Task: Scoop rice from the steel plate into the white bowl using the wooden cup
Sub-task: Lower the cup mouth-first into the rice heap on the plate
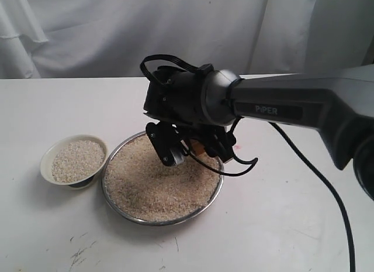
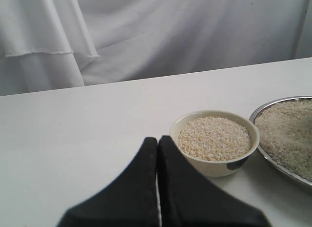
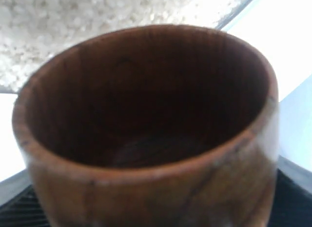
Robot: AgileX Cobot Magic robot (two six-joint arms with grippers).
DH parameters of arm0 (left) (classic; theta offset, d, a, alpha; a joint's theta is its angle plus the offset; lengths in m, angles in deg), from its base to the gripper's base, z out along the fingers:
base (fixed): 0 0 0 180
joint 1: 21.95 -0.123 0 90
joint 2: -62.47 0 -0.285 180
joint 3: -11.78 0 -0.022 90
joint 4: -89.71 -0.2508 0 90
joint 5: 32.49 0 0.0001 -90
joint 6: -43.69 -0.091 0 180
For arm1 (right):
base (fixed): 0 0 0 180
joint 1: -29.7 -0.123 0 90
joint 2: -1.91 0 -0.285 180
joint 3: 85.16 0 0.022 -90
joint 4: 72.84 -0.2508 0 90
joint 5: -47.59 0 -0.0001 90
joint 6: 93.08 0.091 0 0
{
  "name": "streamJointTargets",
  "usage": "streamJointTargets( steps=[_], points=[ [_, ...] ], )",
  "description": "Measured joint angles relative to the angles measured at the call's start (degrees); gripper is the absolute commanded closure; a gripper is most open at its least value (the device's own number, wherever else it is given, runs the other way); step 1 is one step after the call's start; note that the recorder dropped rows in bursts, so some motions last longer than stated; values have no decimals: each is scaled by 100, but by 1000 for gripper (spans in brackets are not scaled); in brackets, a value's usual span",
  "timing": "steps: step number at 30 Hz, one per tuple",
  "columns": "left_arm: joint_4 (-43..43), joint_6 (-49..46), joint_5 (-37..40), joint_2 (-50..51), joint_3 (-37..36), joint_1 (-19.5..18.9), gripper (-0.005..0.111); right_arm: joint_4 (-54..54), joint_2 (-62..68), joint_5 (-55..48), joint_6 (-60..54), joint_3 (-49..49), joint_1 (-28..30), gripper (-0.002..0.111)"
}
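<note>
The steel plate (image 1: 175,220) lies mid-table, heaped with rice (image 1: 155,187). Over its far half my right gripper (image 1: 193,150) hangs shut on the wooden cup (image 1: 197,148), which is mostly hidden by the fingers there. In the right wrist view the wooden cup (image 3: 146,178) fills the frame, its dark inside empty, with rice (image 3: 73,22) beyond its rim. Left of the plate stands the white bowl (image 1: 45,167), holding rice (image 1: 76,159). My left gripper (image 2: 157,141) is shut and empty, well above the table, with the white bowl (image 2: 214,167) just beside it and the plate's rim (image 2: 273,106) further off.
A black cable (image 1: 327,190) trails from the right arm (image 1: 292,105) across the table's right side. White cloth (image 1: 117,32) hangs behind the table's far edge. A few dark scuffs (image 1: 79,254) mark the near tabletop.
</note>
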Motion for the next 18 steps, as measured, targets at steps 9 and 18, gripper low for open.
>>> streamJointTargets(
  steps=[9,18],
  points=[
    [0,0,0,0,0,0,107,0,63,-76,109,0,0,108],
    [0,0,0,0,0,0,107,91,364,-143,109,0,-81,108]
  ],
)
